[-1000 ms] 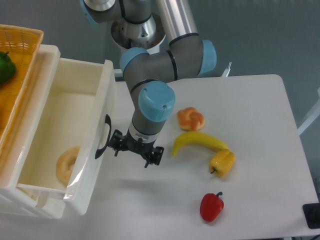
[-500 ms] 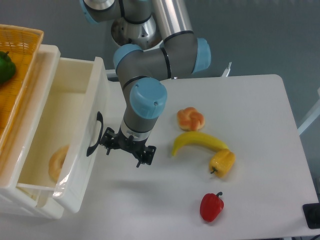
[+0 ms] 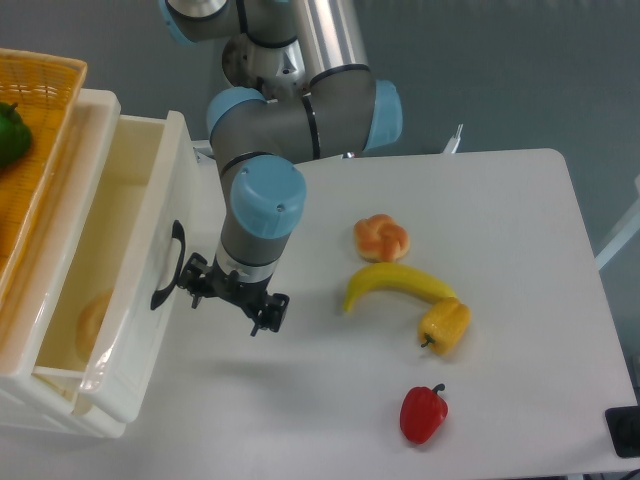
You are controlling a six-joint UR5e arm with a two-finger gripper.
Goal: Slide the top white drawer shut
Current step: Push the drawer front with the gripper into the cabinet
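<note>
While the gripper [image 3: 232, 298] presses its side against the drawer [image 3: 120, 300] front, its jaws are wide open.
Gripper sits just right of the black handle [image 3: 168, 264]. Drawer projects partly from the cabinet [image 3: 60, 215]; a basket [image 3: 40, 110] sits above it, a banana [image 3: 398, 283] well right.

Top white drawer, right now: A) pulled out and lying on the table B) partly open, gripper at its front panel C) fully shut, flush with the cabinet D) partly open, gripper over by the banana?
B: the top white drawer juts out from the cabinet with its inside showing, and the gripper sits right by the front panel's black handle, well away from the banana.
</note>
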